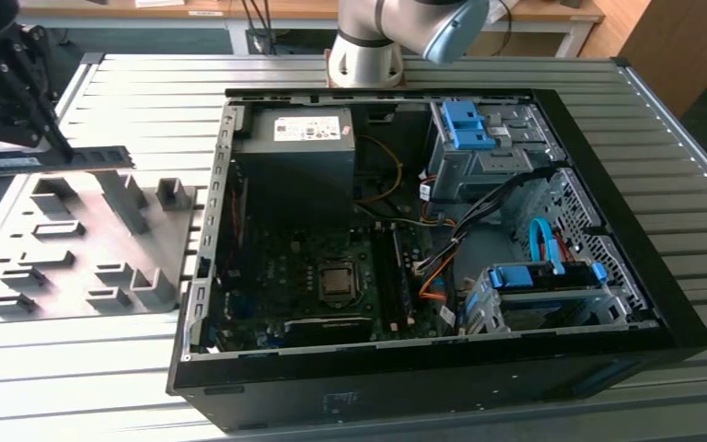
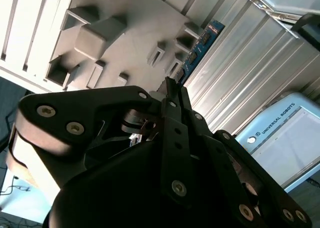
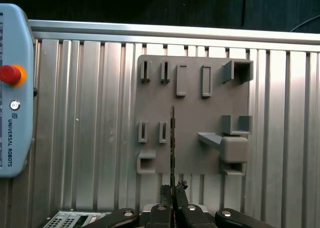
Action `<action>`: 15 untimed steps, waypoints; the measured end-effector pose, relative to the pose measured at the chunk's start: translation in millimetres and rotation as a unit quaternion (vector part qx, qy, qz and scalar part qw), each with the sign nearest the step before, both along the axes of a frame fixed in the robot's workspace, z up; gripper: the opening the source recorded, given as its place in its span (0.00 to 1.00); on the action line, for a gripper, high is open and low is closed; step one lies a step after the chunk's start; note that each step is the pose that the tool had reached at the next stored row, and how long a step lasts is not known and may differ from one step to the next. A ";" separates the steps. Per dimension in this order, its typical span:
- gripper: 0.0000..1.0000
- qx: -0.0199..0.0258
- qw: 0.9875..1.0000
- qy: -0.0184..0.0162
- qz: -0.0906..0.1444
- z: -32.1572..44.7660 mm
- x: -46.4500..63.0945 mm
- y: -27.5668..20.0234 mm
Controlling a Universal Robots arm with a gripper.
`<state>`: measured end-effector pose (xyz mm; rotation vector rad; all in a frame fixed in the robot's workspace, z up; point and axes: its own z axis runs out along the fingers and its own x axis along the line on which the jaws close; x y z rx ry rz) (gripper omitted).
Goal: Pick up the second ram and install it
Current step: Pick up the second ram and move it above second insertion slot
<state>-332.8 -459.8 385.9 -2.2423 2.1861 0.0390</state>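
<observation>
The second ram (image 1: pixel 98 156) is a long thin dark stick, held level above the grey fixture plate (image 1: pixel 71 249) at the exterior view's left. My gripper (image 1: pixel 59 150) is shut on it near its middle. In the first wrist view the ram (image 3: pixel 172 138) shows edge-on as a thin line running out from the gripper (image 3: pixel 172 190) over the plate (image 3: pixel 192 158). In the second wrist view its blue-green end (image 2: pixel 202 45) sticks out past the fingertips (image 2: pixel 176 90). The black memory slots (image 1: pixel 390 262) lie beside the CPU socket (image 1: pixel 329 276) on the motherboard.
The open computer case (image 1: pixel 673 322) lies on the ribbed metal table (image 1: pixel 648 120), with power supply (image 1: pixel 298 138), blue drive cages (image 1: pixel 467 124) and cables inside. The arm's base (image 1: pixel 366 55) stands behind the case. A teach pendant (image 3: pixel 15 88) lies beside the fixture plate.
</observation>
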 end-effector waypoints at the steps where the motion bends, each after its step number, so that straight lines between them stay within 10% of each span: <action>1: 0.14 0.000 1.000 0.000 0.000 0.0 2.5 0.0; 15: 0.14 0.000 1.000 0.000 0.000 0.0 40.7 0.0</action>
